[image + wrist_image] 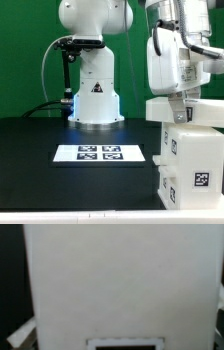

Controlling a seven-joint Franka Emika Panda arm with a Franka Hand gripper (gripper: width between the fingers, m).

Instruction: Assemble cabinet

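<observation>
The cabinet body point(192, 172), a tall white box with black-and-white tags on its faces, stands at the exterior view's right. A thick white cabinet panel point(205, 110) lies across its top, reaching a little past the body toward the exterior view's left. My gripper point(179, 112) comes down from above and is shut on this panel. In the wrist view the white panel point(120, 280) fills nearly the whole picture, with the edge of a tag point(125, 344) showing. The fingertips are hidden there.
The marker board point(99, 153) lies flat on the black table point(40, 160) in the middle. The arm's white base point(95, 95) stands behind it in front of a green wall. The table's front edge runs along the bottom.
</observation>
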